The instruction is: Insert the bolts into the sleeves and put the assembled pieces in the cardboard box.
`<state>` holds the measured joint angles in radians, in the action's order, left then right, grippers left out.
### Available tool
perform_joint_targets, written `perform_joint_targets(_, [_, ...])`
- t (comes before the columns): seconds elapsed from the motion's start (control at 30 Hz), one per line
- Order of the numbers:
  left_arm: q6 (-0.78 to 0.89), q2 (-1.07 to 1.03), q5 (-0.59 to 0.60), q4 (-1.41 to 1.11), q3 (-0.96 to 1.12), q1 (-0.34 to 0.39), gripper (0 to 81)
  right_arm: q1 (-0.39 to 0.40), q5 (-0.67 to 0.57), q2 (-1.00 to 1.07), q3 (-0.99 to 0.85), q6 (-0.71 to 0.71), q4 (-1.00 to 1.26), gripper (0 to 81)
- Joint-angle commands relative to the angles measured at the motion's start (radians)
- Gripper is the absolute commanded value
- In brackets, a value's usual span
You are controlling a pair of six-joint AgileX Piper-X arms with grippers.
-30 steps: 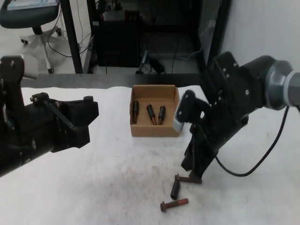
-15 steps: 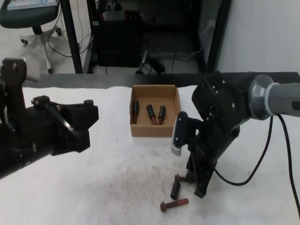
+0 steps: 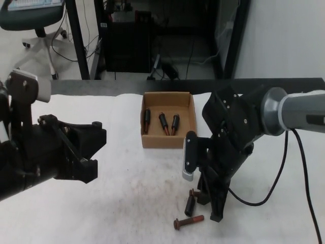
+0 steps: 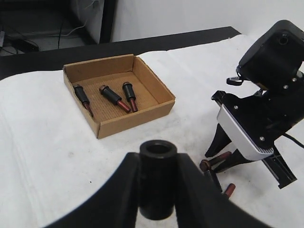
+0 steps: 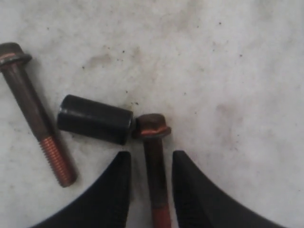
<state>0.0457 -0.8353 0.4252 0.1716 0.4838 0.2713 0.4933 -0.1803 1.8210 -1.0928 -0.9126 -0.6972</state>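
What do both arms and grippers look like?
Both arms are black. The right arm has a grey link, a silver wrist camera block and a trailing black cable. The left arm has a pale cap. Gripper fingers are curved, black.

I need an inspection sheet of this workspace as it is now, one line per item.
Surface: white cloth, stained.
Job's things: cardboard box holding three assembled pieces; loose sleeve and free bolt on the cloth.
Clutter: nothing seen.
Grippers: left gripper shut on held sleeve; right gripper open, astride second bolt.
Cables: black cable hanging from the right arm.
Surroundings: office chair and dark rack behind.
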Motion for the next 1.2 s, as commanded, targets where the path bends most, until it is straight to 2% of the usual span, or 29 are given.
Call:
perform_joint_targets(0.0, [-0.001,0.009,-0.005,-0.008,0.002,0.0,0.0,0.029,-0.012,0.0,-0.005,-0.034,0.045,29.1])
perform_joint_targets(0.23, [-0.001,0.009,-0.005,-0.008,0.002,0.0,0.0,0.043,0.056,0.018,-0.005,-0.034,0.04,28.9])
perform_joint_targets(0.47, [-0.001,0.009,-0.005,-0.008,0.002,0.0,0.0,0.043,0.123,0.025,-0.004,-0.06,-0.027,23.7])
perform_joint_targets(0.73, [-0.001,0.009,-0.005,-0.008,0.002,0.0,0.0,0.043,0.134,0.025,-0.004,-0.086,-0.02,23.7])
perform_joint_targets(0.93, [-0.001,0.009,-0.005,-0.008,0.002,0.0,0.0,0.041,0.258,0.025,-0.004,-0.086,-0.026,23.7])
perform_joint_targets(1.17, [-0.001,0.009,-0.005,-0.008,0.002,0.0,0.0,0.044,0.203,0.025,-0.004,-0.086,-0.023,23.7])
